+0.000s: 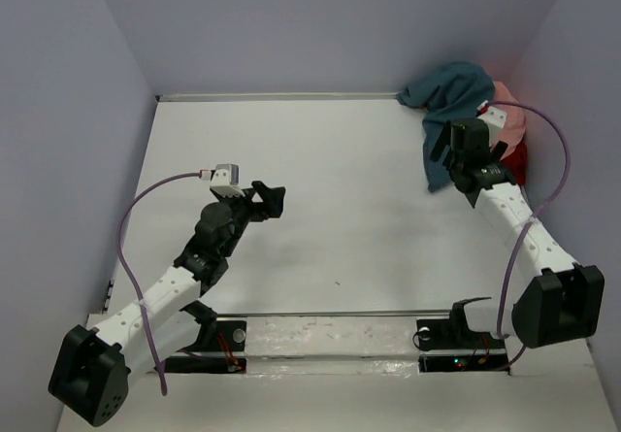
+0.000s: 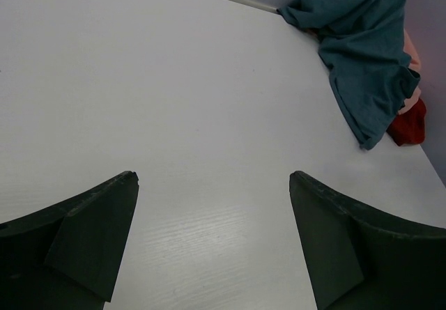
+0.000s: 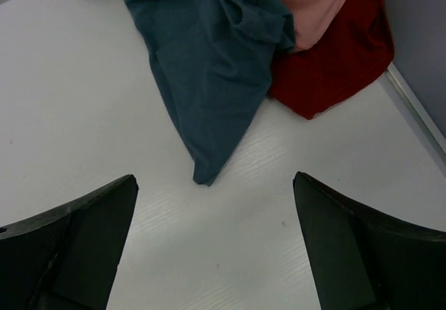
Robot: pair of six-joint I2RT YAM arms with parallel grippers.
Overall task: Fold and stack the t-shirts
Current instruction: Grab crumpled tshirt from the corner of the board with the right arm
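R gripper (image 3: 212,177): jaws wide apart, nothing held. We see it hovering just short of the pile, pointing at it. Straight ahead of the jaws lies the teal t-shirt (image 3: 209,66), its narrow tail pointing back at us and ending about at the jaw line. Its long axis runs from the far-R corner toward the gripper.

Pink t-shirt (image 3: 313,3) is tucked under/behind the teal one. Red t-shirt (image 3: 334,66) sits to the R of the teal, at the bottom, close to the side wall (image 3: 425,38). All three are bunched, none folded.

L gripper (image 2: 212,174): jaws also apart, empty, over bare tabletop (image 2: 139,80) mid-L, well apart from the pile. R arm is clearly nearer, so we judge it takes first pick.

Room: walls hem the pile on the far and R sides. Open tabletop lies L and near, so we'd drag the teal that way.
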